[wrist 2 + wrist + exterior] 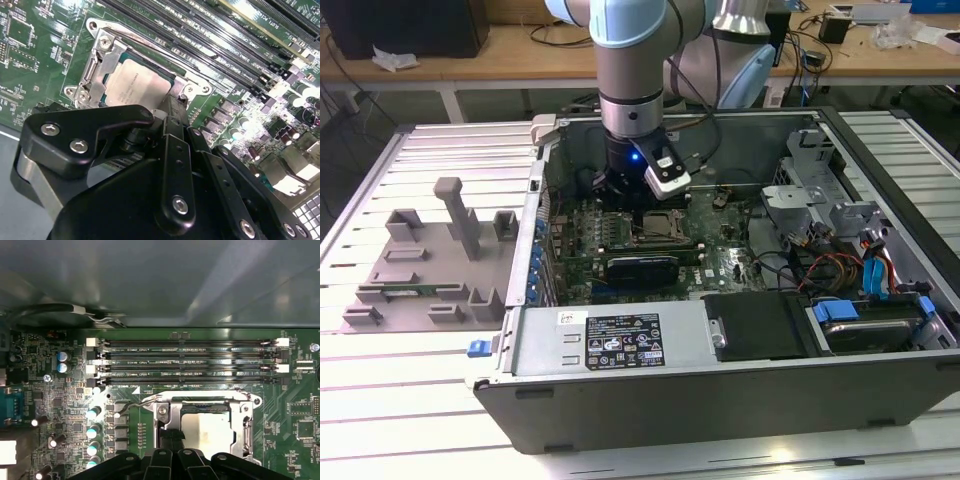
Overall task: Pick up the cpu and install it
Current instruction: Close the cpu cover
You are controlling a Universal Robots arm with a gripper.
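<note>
**Cpu in socket, gripper low over it**

The case [720, 400] is lying open on its side, taking up the middle and right of the exterior view. A grey tray [420, 270] of fixtures is sitting at the exterior view's left. The arm [630, 80] is reaching straight down from the upper middle of that frame into the case.

The board [60, 405] is lying flat on the case floor. The gripper [172, 105] is hanging low over it, with its front end right at one edge of the cpu in the second wrist view. It is pressed together and pinching nothing, but I cannot tell whether it is touching the chip.

The slots [185, 362] are running in four long rows just beside the socket. The socket [97, 65] is showing its metal frame around the chip. The cpu [137, 82] is lying flat and square inside that frame, silvery top up, in both wrist views.

Judgement: the install step is in hand, with the pickup looking done and the chip looking seated. Any further move here is calling for straight vertical travel with no sideways drag, since the frame edges are sitting close around the chip.
</note>
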